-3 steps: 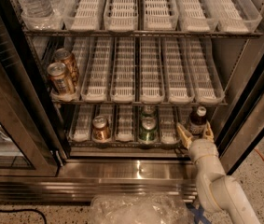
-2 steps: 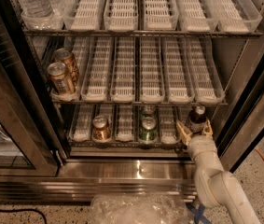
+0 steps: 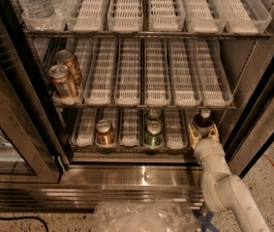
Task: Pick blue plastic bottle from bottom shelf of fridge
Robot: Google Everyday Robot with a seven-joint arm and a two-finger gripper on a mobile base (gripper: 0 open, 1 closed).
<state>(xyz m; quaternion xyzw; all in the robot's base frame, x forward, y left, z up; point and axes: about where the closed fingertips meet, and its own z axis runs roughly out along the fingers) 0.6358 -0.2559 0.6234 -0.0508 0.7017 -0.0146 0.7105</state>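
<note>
The fridge [image 3: 252,110] stands open with three wire racks. On the bottom shelf [image 3: 127,149], in the far-right lane, stands the blue plastic bottle [image 3: 204,122], dark with a white cap. My gripper [image 3: 204,132] is at the shelf's front right, right at the bottle's lower part, with the bottle standing upright in it. The pale arm [image 3: 223,187] rises from the bottom right over the steel sill [image 3: 127,175].
A green can [image 3: 152,133] with another behind it and a copper can [image 3: 104,132] stand on the bottom shelf. Two copper cans [image 3: 64,79] are on the middle rack's left, water bottles [image 3: 35,1] top left. The glass door [image 3: 10,129] is left, crumpled plastic [image 3: 141,216] below.
My gripper has moved slightly deeper into the shelf, closer around the bottle. The bottle has shifted slightly back and left; the cans have not moved.
</note>
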